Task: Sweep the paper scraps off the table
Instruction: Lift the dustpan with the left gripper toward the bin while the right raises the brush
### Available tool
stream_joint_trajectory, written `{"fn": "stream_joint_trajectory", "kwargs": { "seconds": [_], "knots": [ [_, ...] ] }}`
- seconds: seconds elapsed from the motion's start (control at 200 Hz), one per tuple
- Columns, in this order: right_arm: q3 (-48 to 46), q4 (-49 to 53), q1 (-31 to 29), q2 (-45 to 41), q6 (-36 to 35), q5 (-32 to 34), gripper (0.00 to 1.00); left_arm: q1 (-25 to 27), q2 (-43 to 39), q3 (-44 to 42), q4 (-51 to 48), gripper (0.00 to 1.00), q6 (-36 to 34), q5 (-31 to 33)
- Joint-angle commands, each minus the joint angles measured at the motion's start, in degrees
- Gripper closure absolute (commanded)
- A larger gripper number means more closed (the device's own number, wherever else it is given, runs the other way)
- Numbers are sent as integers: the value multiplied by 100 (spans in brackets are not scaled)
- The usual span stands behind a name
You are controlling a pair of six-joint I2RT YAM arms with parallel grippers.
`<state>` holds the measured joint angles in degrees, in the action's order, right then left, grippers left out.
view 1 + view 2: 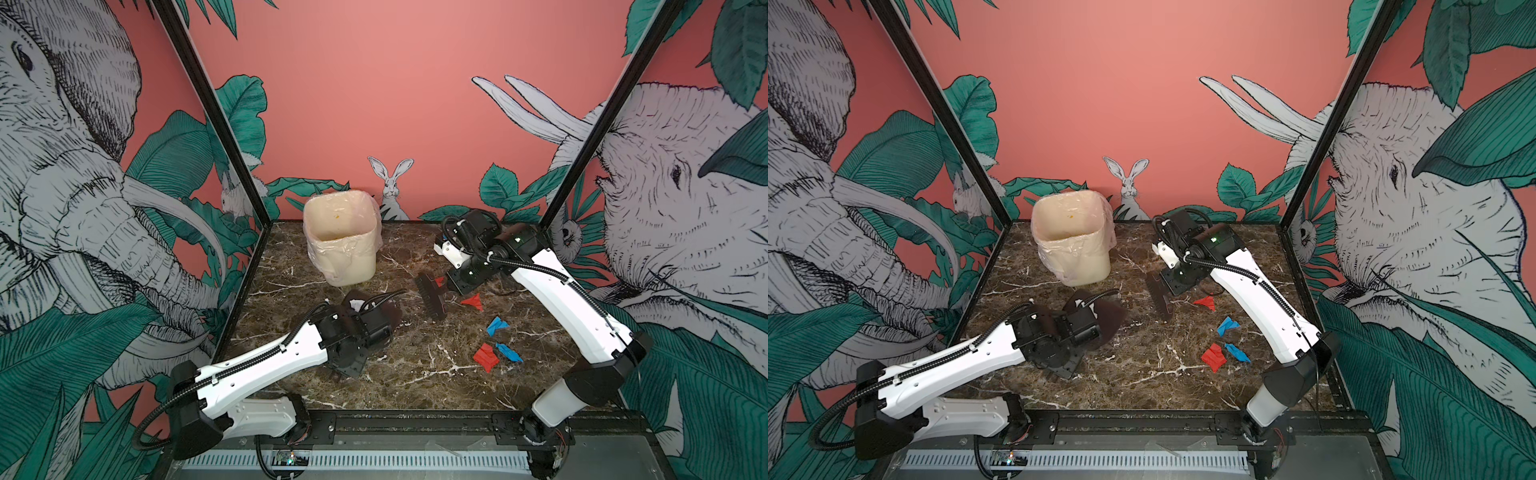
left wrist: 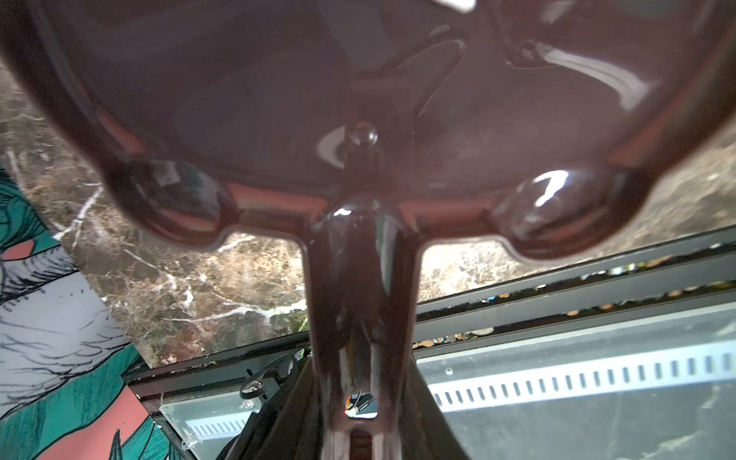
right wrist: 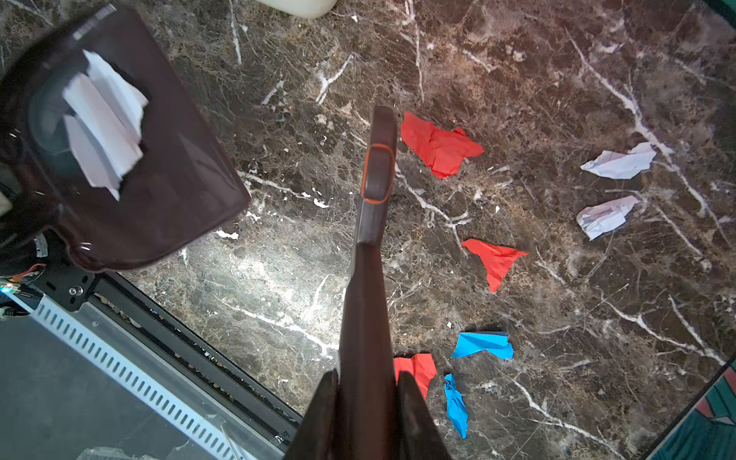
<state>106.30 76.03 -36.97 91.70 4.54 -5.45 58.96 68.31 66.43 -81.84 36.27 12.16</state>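
The left claw [image 2: 359, 432] was clamped on the dustpan [image 3: 179, 187] handle; right claw [image 3: 368, 416] gripped the brush [image 3: 377, 171]; paper scraps [image 3: 438, 147] lay on the worktop [image 3: 557, 91].

Bright overhead glare on table [image 3: 259, 271]

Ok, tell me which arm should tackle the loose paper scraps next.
Right. The right gripper has its jaws shut on the brush, whose head sits beside a red scrap, and the blue scraps lie on its side. The left gripper only holds the dustpan.
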Motion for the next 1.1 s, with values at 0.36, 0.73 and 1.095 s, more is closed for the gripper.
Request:
{"fn": "stream_joint_trajectory", "kwargs": {
  "seconds": [0.36,0.73,1.095],
  "knots": [
    [19,-37,370,-355,-219,-444,100,-806,202,2300,-1933,100,-436,345],
    [-21,87,523,-449,-391,-688,100,-1732,360,3273,-2143,100,-800,60],
    [-299,48,681,-679,-506,-857,100,-3266,650,3838,-2143,100,-1031,315]
  ]
}}
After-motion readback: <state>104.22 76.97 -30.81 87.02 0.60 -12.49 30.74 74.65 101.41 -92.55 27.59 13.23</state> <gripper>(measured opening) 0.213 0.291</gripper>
